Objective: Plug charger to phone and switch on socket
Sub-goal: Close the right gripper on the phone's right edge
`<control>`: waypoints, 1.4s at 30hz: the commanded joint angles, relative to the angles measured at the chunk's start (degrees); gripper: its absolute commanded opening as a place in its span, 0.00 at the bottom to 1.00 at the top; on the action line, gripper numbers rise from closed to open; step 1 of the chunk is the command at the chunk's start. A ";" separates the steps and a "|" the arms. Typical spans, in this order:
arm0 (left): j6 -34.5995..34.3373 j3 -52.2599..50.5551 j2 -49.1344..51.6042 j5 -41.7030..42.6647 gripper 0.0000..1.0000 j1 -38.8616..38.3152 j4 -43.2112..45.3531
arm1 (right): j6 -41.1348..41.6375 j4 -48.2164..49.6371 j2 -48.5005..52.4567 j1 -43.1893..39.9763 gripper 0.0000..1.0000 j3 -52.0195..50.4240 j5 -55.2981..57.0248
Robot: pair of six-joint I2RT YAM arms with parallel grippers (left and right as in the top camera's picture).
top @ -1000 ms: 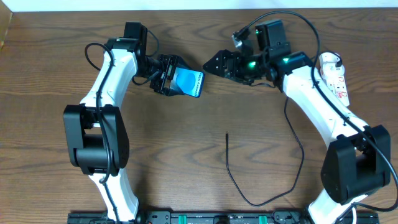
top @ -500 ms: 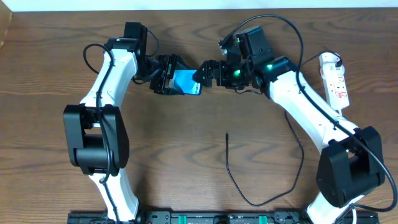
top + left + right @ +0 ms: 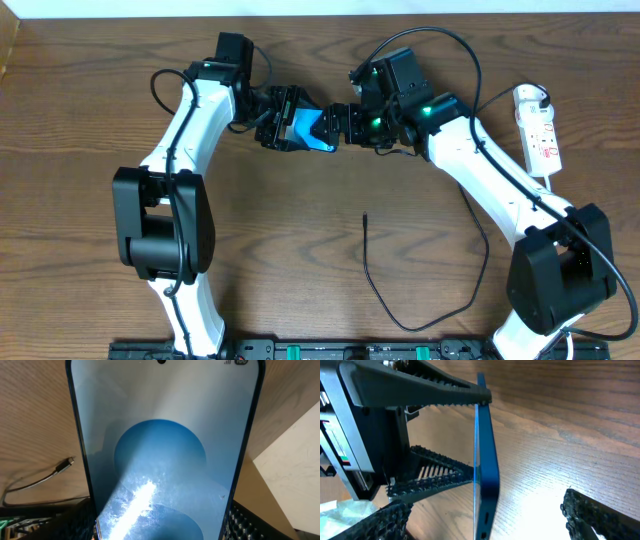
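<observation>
My left gripper [image 3: 297,130] is shut on the phone [image 3: 312,129], holding it above the table with its blue screen up. In the left wrist view the phone [image 3: 160,460] fills the frame between my fingers [image 3: 247,522]. My right gripper [image 3: 335,124] is open, and the phone's free end lies between its jaws. In the right wrist view the phone [image 3: 486,475] is edge-on between my right gripper's [image 3: 490,522] open fingers [image 3: 600,512], touching neither. The charger [image 3: 372,285] lies loose on the table, its plug tip [image 3: 365,214] pointing away. The socket [image 3: 538,128] is at the far right.
The charger cable loops along the table's front and runs up under the right arm [image 3: 486,240]. Its tip also shows in the left wrist view [image 3: 67,463]. A pale surface [image 3: 295,475] lies past the table edge.
My right gripper has moved left and down to the phone's free end. My left gripper has carried the phone a little to the right.
</observation>
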 commanded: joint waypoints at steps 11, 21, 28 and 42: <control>-2.32 -0.15 -1.70 2.21 0.07 -3.21 2.03 | -0.85 -0.24 0.42 0.66 0.57 1.09 1.07; -5.99 -0.15 -1.70 2.60 0.07 -4.94 4.15 | -0.85 -1.03 0.55 0.66 0.47 1.09 2.78; -6.99 -0.15 -1.70 5.20 0.07 -4.94 5.01 | -0.85 -1.05 0.63 0.66 0.30 1.09 3.19; -6.27 -0.15 -1.70 5.11 0.08 -4.87 5.01 | -0.61 -0.52 0.61 0.44 0.01 1.09 3.19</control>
